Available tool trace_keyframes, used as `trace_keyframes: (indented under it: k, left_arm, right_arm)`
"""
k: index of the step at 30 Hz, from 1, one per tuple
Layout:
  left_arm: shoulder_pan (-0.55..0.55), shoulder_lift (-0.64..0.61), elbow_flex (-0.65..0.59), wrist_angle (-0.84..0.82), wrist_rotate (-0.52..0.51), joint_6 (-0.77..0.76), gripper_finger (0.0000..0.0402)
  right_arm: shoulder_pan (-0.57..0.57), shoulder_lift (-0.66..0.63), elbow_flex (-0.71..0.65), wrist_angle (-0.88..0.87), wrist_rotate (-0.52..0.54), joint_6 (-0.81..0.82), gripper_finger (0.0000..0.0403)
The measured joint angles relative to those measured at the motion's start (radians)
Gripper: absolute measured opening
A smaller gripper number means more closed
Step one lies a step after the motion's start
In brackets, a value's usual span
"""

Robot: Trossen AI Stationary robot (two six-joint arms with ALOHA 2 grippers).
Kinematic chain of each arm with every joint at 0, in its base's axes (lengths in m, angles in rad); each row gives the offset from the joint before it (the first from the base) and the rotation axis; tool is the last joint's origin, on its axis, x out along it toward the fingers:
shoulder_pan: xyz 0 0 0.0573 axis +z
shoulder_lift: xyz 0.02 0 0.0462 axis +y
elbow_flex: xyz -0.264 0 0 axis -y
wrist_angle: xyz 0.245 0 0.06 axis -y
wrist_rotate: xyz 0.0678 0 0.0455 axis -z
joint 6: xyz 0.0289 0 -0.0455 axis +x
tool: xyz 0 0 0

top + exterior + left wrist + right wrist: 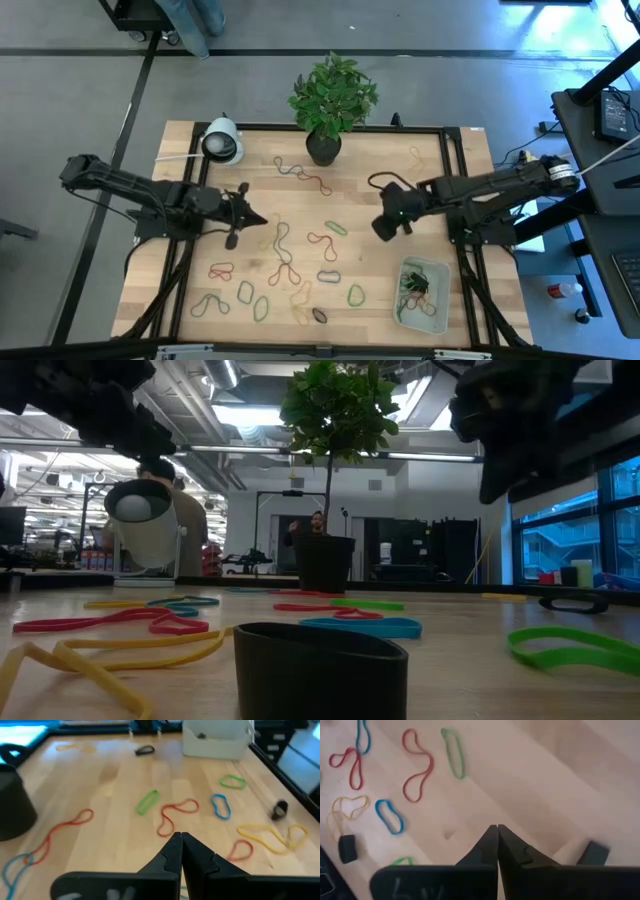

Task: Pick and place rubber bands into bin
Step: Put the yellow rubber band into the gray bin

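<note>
Left arm (130, 190): dark, jointed, slim black links
Right arm (480, 190): dark; silver ring at its base; white cable alongside
Fingers (167, 857): matte black, wedge-shaped; stepped inner edges

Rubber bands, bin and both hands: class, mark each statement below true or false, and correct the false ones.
1. The bin already holds some bands. True.
2. The right hand is shut and holds nothing. True.
3. The left hand is wide open. False: its fingers are pressed together.
4. Every rubber band is in the bin. False: many, such as a green band, lie loose on the table.
5. The plant pot stands at the far edge of the table. True.
</note>
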Motion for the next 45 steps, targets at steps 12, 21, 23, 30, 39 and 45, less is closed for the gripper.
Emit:
trace_keyframes:
  k: [12,21,23,30,39,45]
  left_arm:
    - [-0.113,0.201,0.224,-0.255,-0.206,-0.155,0.0004]
    - [-0.123,0.363,0.27,-0.257,-0.232,-0.398,0.003]
    - [-0.123,0.403,0.274,-0.257,-0.236,-0.444,0.0047]
    - [-0.122,0.541,0.275,-0.261,-0.23,-0.59,0.0103]
    - [-0.122,0.727,0.275,-0.28,-0.175,-0.713,0.0125]
    - [-0.122,0.832,0.28,-0.275,-0.092,-0.736,0.0125]
  right_arm:
    - [-0.092,0.0,0.0,0.089,-0.004,-0.408,0.0001]
    - [-0.11,0.0,0.0,0.081,-0.079,-0.604,0.0001]
    - [-0.11,0.0,0.0,0.068,-0.087,-0.645,0.0001]
    - [-0.11,-0.003,0.0,0.052,-0.136,-0.754,0.0]
    - [-0.108,-0.159,-0.116,0.108,-0.175,-0.734,0.0]
    - [-0.085,-0.379,-0.261,0.209,-0.174,-0.586,0.0]
